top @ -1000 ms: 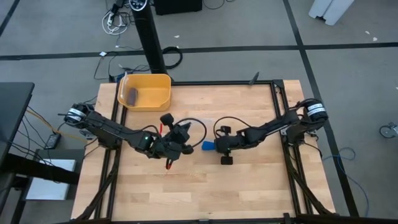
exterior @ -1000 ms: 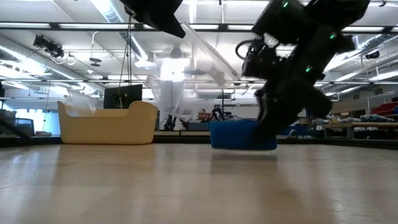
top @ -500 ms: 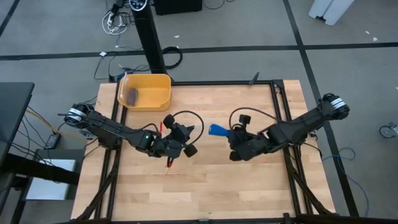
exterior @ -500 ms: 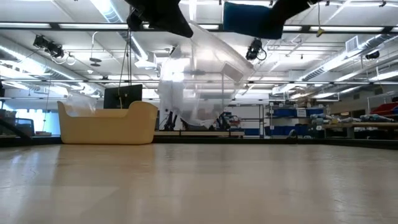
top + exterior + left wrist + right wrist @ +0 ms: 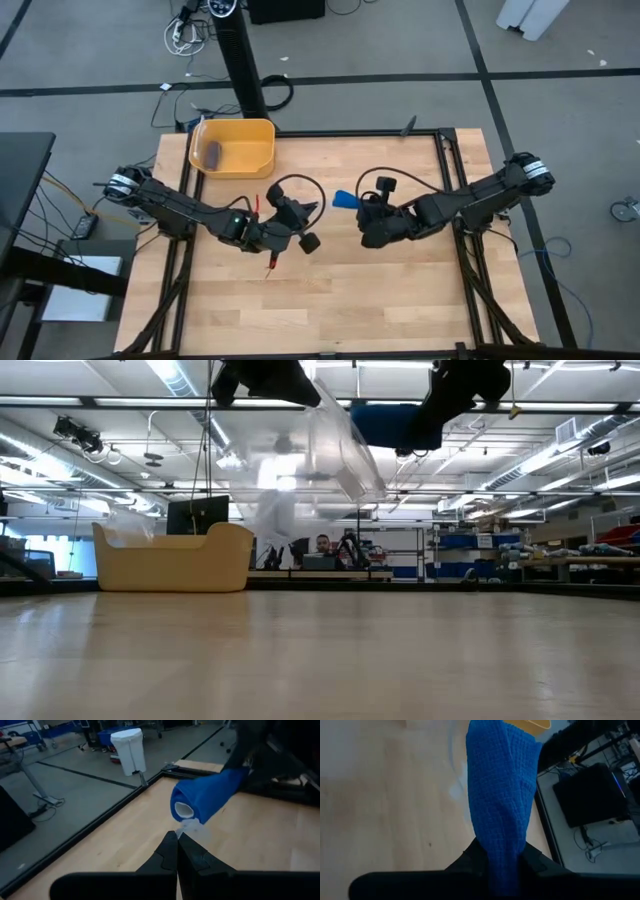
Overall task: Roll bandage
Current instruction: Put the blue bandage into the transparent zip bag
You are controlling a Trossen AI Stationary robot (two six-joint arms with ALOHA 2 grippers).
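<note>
The bandage (image 5: 344,198) is a bright blue roll, held in the air over the table's middle by my right gripper (image 5: 360,206), which is shut on it. It also shows in the low view (image 5: 385,422) and in the left wrist view (image 5: 207,795), white core end forward. My left gripper (image 5: 298,216) is just left of it, shut on a clear crinkly plastic packet (image 5: 340,445), with a small gap between packet and roll. My left gripper's shut fingertips (image 5: 176,839) point at the roll's open end. My right gripper pinches the roll's rear end (image 5: 501,847) between its two fingers. The roll sticks out forward along the fingers, toward the table's left, lifted clear of the table and roughly level. Its soft wall is creased where the fingers close. My left gripper pinches the clear packet by an edge (image 5: 190,827) between its shut fingertips. The packet hangs below and beside the gripper (image 5: 265,375), clear of the table.
A yellow bin (image 5: 258,150) stands at the table's far left with a dull purple-grey cylinder (image 5: 213,152) in it. A thin red thing (image 5: 270,262) is on my left gripper, clear of the table. The light wooden table top (image 5: 400,300) shows bare toward its near edge.
My right gripper has lifted the blue roll off the table, swung toward the right edge, then come back toward my left gripper and the far edge. The roll, which lay on the table, is now high and clear. The clear packet has swayed under my left gripper.
</note>
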